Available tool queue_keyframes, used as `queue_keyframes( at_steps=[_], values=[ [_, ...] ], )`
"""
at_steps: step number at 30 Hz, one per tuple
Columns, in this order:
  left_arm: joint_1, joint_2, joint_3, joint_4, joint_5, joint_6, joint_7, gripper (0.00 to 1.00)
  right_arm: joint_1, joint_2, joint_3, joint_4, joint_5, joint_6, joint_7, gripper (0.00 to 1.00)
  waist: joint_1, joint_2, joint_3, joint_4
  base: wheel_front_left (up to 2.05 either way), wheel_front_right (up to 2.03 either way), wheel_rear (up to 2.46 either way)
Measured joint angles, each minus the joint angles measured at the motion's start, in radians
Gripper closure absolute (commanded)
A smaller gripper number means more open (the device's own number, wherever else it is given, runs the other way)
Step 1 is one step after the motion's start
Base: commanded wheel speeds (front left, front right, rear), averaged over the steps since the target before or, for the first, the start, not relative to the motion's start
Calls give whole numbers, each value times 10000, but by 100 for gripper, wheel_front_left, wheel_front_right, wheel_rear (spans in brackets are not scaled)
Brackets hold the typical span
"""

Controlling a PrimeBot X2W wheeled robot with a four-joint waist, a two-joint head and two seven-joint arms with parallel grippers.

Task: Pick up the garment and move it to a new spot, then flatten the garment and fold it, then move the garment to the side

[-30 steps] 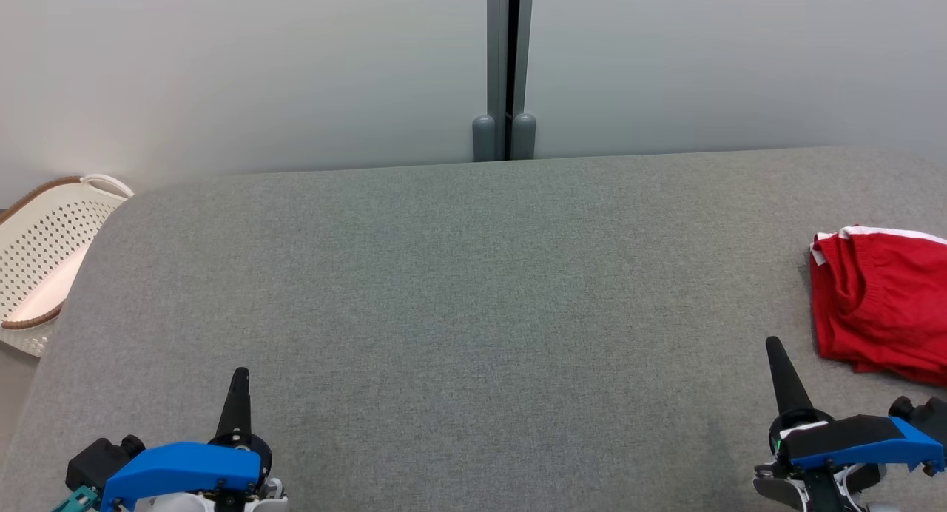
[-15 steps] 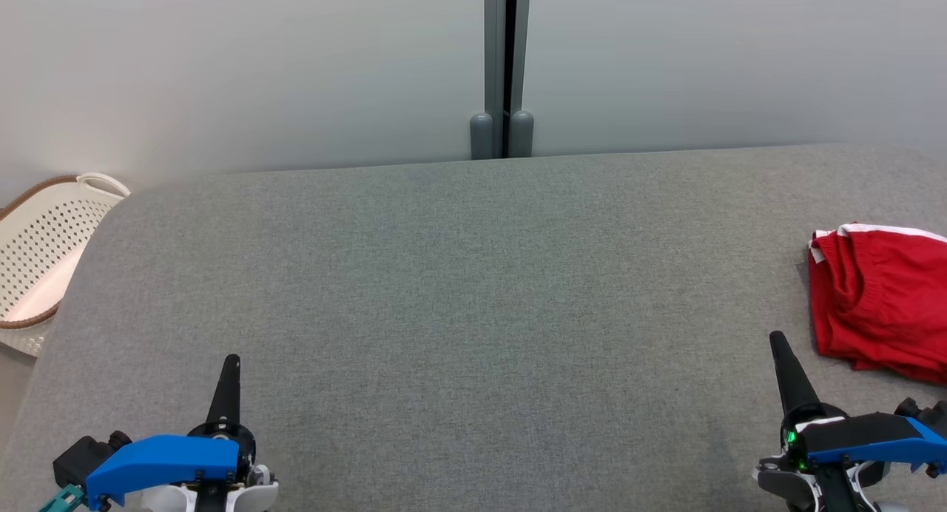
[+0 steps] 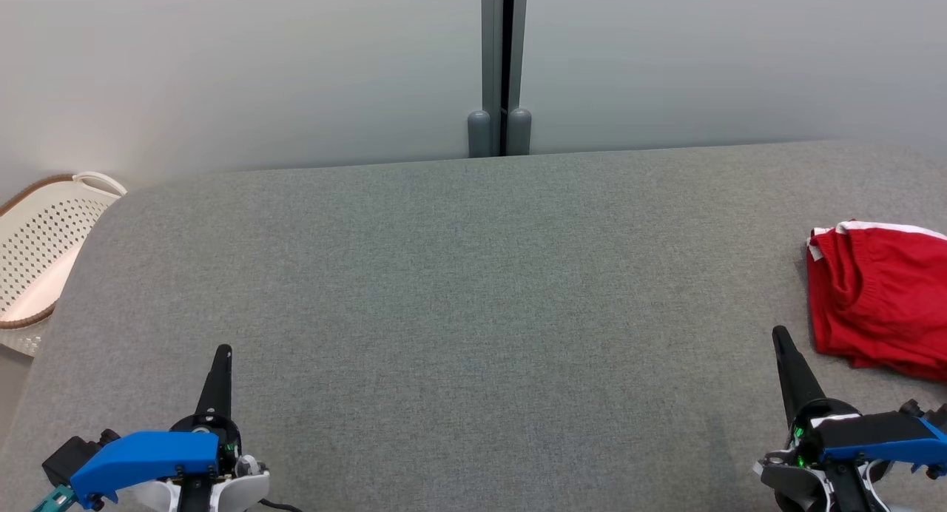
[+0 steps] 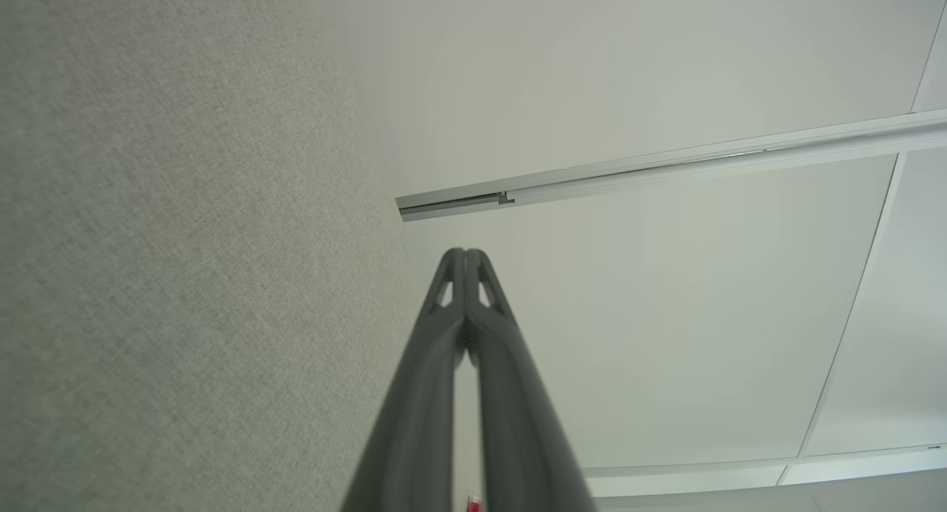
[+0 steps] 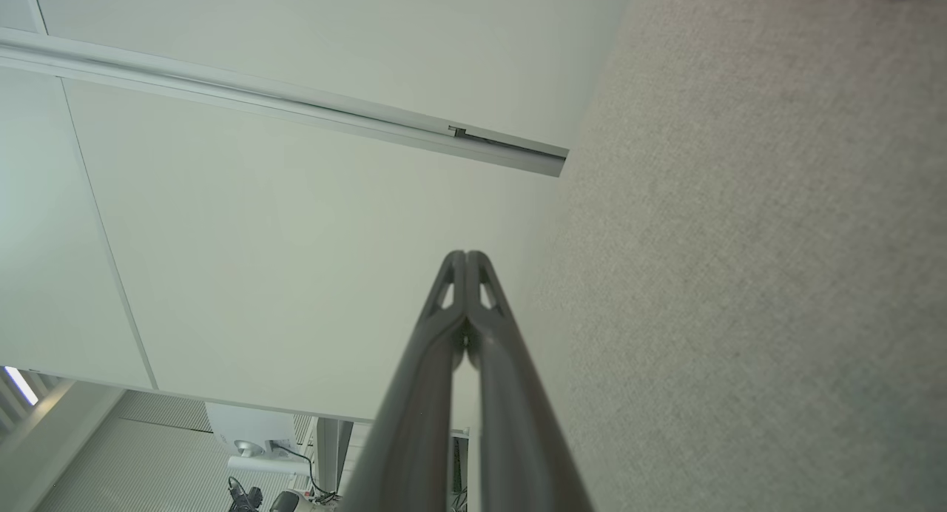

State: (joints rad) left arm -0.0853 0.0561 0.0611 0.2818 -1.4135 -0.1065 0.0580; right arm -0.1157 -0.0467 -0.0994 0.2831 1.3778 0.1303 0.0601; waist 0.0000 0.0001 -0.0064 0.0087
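A pale grey wall point(image 3: 259, 68) with a dark post point(image 3: 499, 61) in its middle stands behind a wide grey fabric table point(image 3: 473, 297). The red garment point(image 3: 880, 297), with white trim, lies bunched on the right side of the table, partly cut by the frame edge. A white basket point(image 3: 37, 253) with holes sits beside the table's left end. The left gripper point(image 3: 223, 353) is at the near left over the table, its two fingers pressed together and holding nothing. The right gripper point(image 3: 779, 333) is at the near right, fingers together too, near the garment but apart from it
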Motion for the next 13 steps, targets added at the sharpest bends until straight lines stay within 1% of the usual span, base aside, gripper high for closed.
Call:
queue_keyframes(
  at_steps=[13],
  values=[
    [-60, -17, 245, -163, -867, -88, 247, 100, 3, -2, -58, -159, 1049, 0, 226, 100, 0, 0, 40, -37, 0, 0, 0]
  ],
)
